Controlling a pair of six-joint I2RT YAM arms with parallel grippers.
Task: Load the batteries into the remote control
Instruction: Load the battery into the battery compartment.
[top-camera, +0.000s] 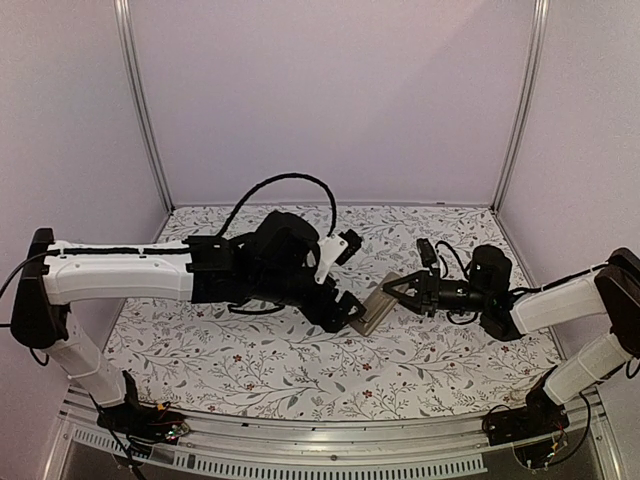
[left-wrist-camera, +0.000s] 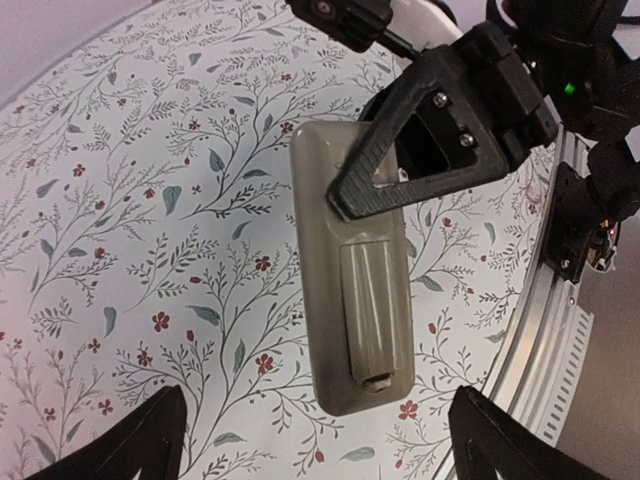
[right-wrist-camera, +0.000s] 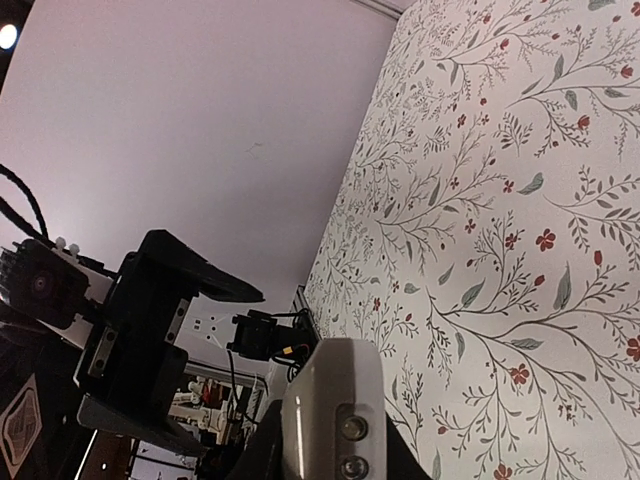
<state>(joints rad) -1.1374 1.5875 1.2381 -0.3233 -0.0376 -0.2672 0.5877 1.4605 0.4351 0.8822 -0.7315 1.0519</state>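
Note:
The remote control (left-wrist-camera: 350, 290) is a grey-beige bar seen back side up, with a ribbed cover plate (left-wrist-camera: 372, 310) lying in its battery recess. My right gripper (top-camera: 402, 291) is shut on its far end; one black finger (left-wrist-camera: 420, 160) crosses it. In the right wrist view the remote's white end (right-wrist-camera: 335, 400) sticks out between the jaws of my right gripper (right-wrist-camera: 332, 455). My left gripper (left-wrist-camera: 320, 450) is open wide, its fingertips (left-wrist-camera: 150, 440) on either side of the remote's near end without touching it. In the top view the left gripper (top-camera: 345, 308) sits beside the remote (top-camera: 378, 303). No batteries are in view.
The floral table cover (top-camera: 250, 360) runs between purple walls (top-camera: 330, 90). A metal rail (left-wrist-camera: 540, 330) edges the near side, with the right arm's base and cables (left-wrist-camera: 590, 220) beside it.

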